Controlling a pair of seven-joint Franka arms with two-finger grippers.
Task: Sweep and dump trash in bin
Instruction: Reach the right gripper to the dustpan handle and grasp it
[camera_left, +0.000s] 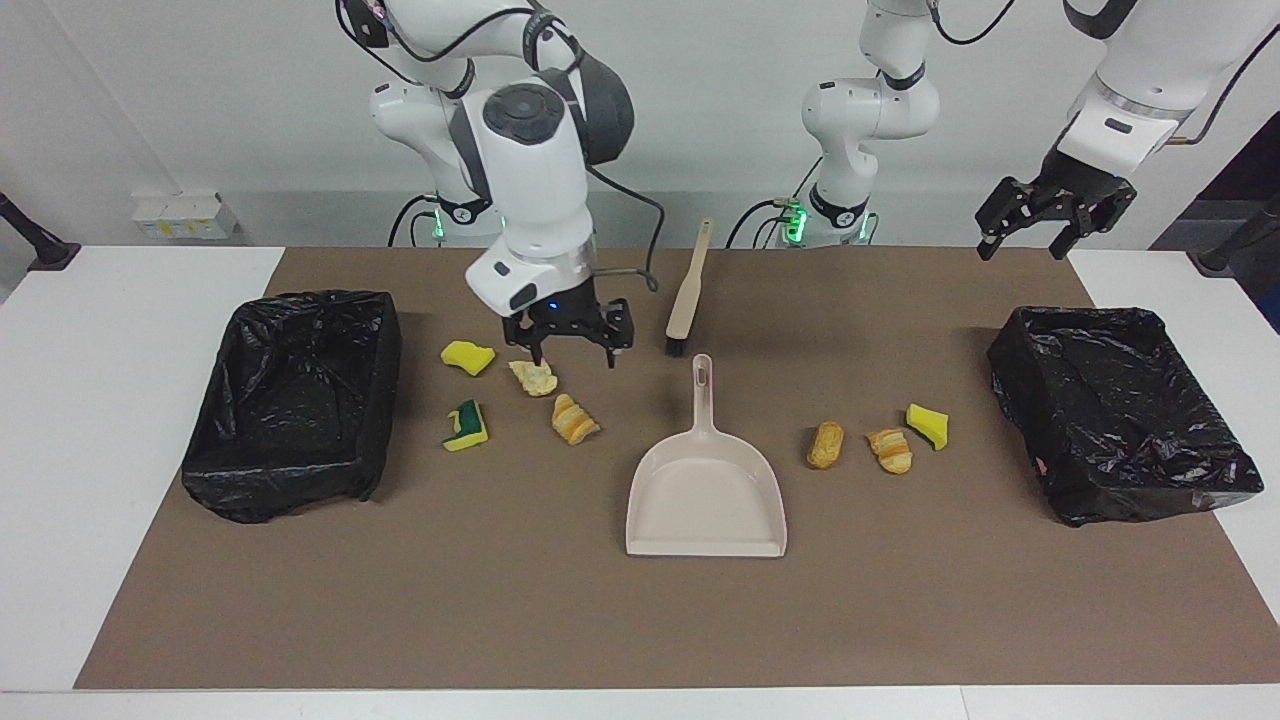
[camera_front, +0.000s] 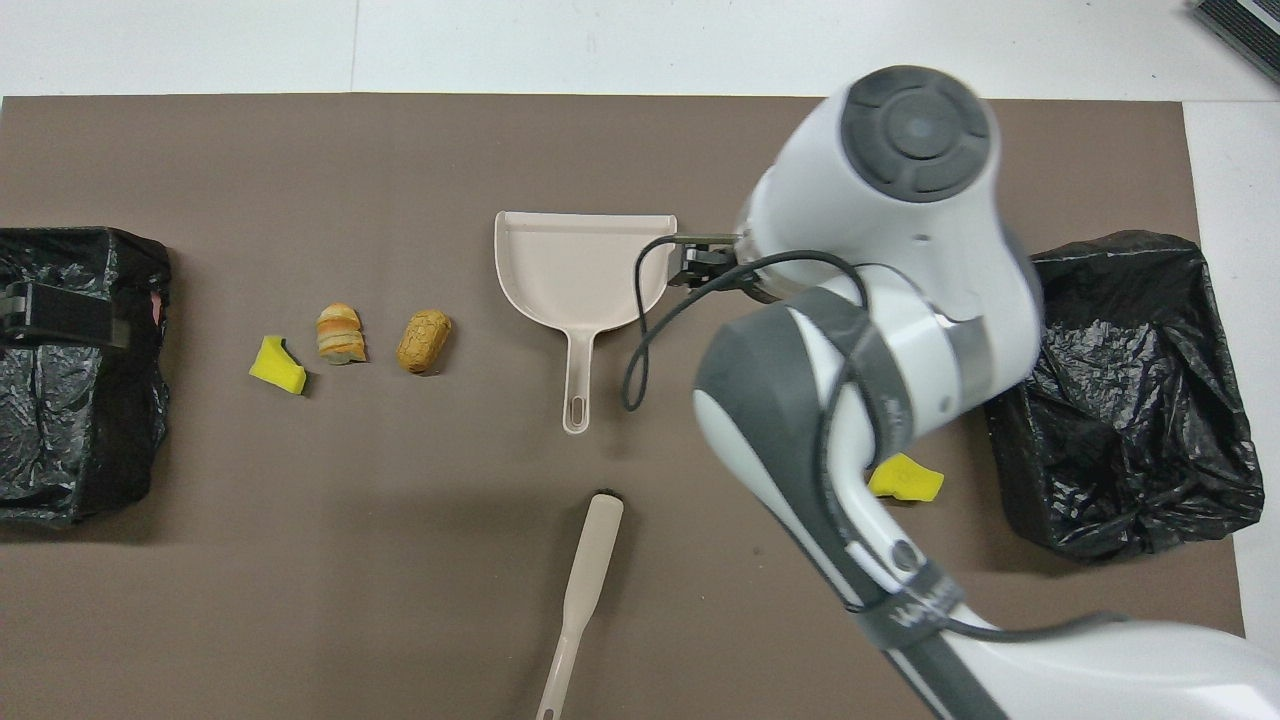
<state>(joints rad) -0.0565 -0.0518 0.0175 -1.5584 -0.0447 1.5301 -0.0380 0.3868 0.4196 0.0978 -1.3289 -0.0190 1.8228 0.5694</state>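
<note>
Dustpan (camera_left: 706, 495) taken as landmark: beige, flat on the brown mat (camera_left: 620, 620) at mid-bench, handle pointing toward the robots.

Brush (camera_left: 687, 290) lies just past the tip of the dustpan handle, nearer the robots, bristle end close to the handle but apart from it.

Trash sits in two groups. Toward the right arm's end from the dustpan: yellow sponge chunk (camera_left: 467, 357), pale bread scrap (camera_left: 534, 377), striped bread piece (camera_left: 575, 419), green-and-yellow sponge (camera_left: 466, 426). Toward the left arm's end: tan bread roll (camera_left: 826, 444) nearest the pan, striped bread piece (camera_left: 890, 450), then yellow sponge chunk (camera_left: 927, 425). All rest on the mat; none in the pan.

Black-lined bins: one (camera_left: 292, 400) at the right arm's end of the bench, one (camera_left: 1120, 410) at the left arm's end, both well apart from the dustpan.

Right gripper (camera_left: 568, 350) high beside the dustpan, fingers spread wide, holding nothing.

Left gripper (camera_left: 1052, 215) waits raised above the mat corner near its bin, fingers apart, empty.
</note>
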